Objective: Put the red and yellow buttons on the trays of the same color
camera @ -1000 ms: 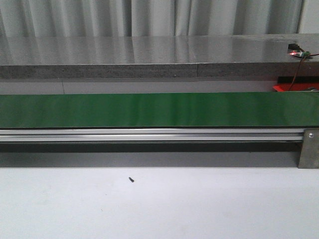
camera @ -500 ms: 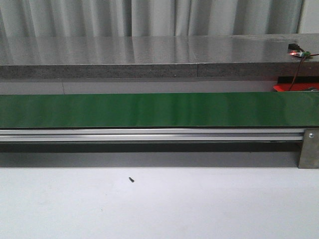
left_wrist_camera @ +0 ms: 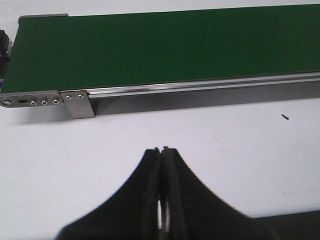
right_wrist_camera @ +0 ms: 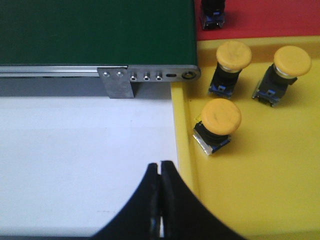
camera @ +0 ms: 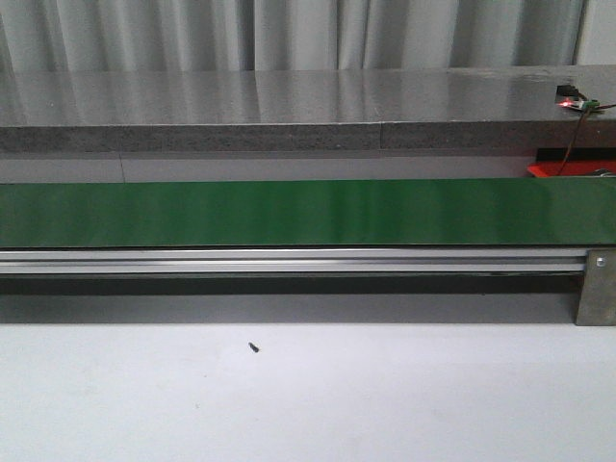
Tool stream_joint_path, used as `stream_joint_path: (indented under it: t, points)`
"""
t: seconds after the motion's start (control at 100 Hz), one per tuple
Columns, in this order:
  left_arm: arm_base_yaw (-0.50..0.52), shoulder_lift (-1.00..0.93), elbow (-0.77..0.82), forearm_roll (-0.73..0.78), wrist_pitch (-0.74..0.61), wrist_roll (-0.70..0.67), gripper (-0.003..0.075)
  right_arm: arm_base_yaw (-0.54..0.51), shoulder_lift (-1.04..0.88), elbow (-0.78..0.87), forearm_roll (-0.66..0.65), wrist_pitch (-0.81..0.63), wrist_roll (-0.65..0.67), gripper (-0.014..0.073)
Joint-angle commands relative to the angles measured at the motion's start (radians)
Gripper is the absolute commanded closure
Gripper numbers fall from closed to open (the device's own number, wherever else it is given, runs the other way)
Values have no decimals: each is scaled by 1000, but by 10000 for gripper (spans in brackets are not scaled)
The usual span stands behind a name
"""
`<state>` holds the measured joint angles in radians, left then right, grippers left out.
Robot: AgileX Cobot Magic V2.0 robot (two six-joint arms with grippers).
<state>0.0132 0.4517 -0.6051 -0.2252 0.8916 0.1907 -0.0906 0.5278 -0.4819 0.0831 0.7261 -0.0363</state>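
Observation:
In the right wrist view three yellow buttons [right_wrist_camera: 223,116], [right_wrist_camera: 233,55], [right_wrist_camera: 292,61] lie on the yellow tray [right_wrist_camera: 260,180]. Beyond it is the red tray [right_wrist_camera: 270,17], with a dark button base [right_wrist_camera: 212,14] at its edge; the cap colour is cut off. My right gripper [right_wrist_camera: 160,164] is shut and empty, over the white table beside the yellow tray's rim. My left gripper [left_wrist_camera: 161,150] is shut and empty, over the white table in front of the green conveyor belt [left_wrist_camera: 165,47]. Neither gripper shows in the front view. A sliver of the red tray [camera: 568,169] shows there.
The green belt [camera: 308,212] spans the front view with nothing on it, on an aluminium rail [camera: 289,260] with a bracket [camera: 597,289]. A small black speck [camera: 254,346] lies on the white table. A grey ledge with a wired board [camera: 574,98] runs behind.

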Motion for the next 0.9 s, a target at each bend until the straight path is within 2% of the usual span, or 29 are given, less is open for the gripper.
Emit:
stream_joint_path:
  t: [0.0,0.45,0.65,0.89]
  points:
    - [-8,6,-25,-15,-66,4,740,3,-22,-24,-11,-50,1,660]
    - [-8,6,-25,-15,-68,4,740,3,-27,-24,-10,-39,1,660]
    - [-126,-17,-25,-18,-70,4,740,3,-27,-24,-10,-35,1,660]
    - [-142,-17,-25,-18,-70,4,740,3,-27,-24,-10,-35,1,660]
